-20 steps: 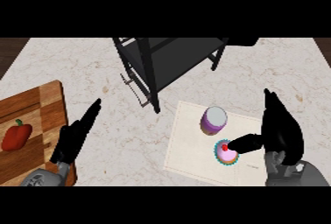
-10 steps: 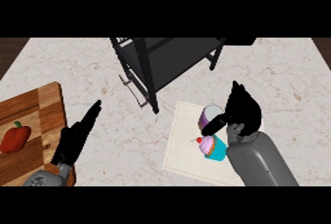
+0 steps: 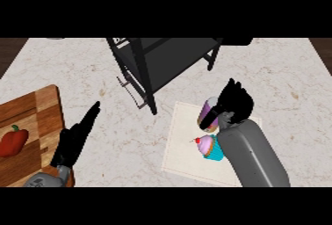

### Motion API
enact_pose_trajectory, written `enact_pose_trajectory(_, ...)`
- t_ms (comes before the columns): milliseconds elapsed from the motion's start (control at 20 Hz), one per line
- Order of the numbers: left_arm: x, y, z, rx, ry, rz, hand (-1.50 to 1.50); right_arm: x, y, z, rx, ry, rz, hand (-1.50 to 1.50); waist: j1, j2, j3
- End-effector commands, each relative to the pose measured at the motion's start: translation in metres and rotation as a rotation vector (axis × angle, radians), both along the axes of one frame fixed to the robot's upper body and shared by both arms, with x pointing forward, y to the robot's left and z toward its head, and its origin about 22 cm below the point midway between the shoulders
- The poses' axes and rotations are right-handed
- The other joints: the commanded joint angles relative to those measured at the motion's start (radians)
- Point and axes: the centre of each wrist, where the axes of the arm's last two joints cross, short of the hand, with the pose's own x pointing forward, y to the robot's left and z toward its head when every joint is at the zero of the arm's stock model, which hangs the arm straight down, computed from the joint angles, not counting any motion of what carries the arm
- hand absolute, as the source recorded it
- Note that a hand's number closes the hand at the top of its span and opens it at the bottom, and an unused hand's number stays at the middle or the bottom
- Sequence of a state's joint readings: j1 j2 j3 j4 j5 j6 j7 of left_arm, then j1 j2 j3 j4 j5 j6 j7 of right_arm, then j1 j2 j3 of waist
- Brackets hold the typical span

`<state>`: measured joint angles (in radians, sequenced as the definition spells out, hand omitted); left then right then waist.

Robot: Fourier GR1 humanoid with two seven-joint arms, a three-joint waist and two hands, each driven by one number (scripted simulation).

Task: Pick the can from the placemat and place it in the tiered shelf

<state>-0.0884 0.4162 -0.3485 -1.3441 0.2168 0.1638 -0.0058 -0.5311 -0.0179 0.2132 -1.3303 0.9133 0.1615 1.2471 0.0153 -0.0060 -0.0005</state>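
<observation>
Touching the can [image 3: 209, 115] on the placemat [image 3: 182, 154], the right hand [image 3: 235, 103] (cupcake [image 3: 211, 147] just beside) hides whether its fingers [image 3: 231, 88] grip; left hand [image 3: 76, 139] lies straight-fingered, holding nothing.

pale marbled counter [image 3: 285, 79], dk floor [image 3: 8, 52]

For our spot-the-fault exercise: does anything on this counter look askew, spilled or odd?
The purple cylindrical can on the pale rectangular placemat: it appears to lean rather than stand straight, beside the black right hand. The pink-frosted cupcake lies tipped on its side; nothing looks spilled.
</observation>
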Motion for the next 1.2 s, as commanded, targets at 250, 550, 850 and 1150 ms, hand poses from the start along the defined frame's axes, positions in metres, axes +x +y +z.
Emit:
enact_pose_trajectory(250, 0.002, 0.000, -0.005, 0.009, 0.035, 0.016, 0.00, 0.008, 0.013, 0.000, -0.136, 0.157, -0.161, -1.50, -0.012, 0.001, -0.002)
enact_pose_trajectory(550, -0.006, 0.003, -0.007, -0.003, 0.036, 0.018, 0.00, 0.010, 0.009, -0.018, -0.151, 0.227, -0.175, -1.50, -0.002, 0.003, -0.001)
enact_pose_trajectory(850, -0.013, -0.005, -0.012, 0.006, 0.044, 0.008, 0.00, 0.008, 0.011, -0.021, -0.144, 0.233, -0.167, -1.50, -0.005, 0.002, -0.001)
enact_pose_trajectory(1150, -0.015, 0.004, -0.004, -0.009, 0.020, 0.004, 0.00, 0.005, 0.007, -0.034, -0.145, 0.268, -0.181, -1.50, -0.002, 0.003, 0.000)
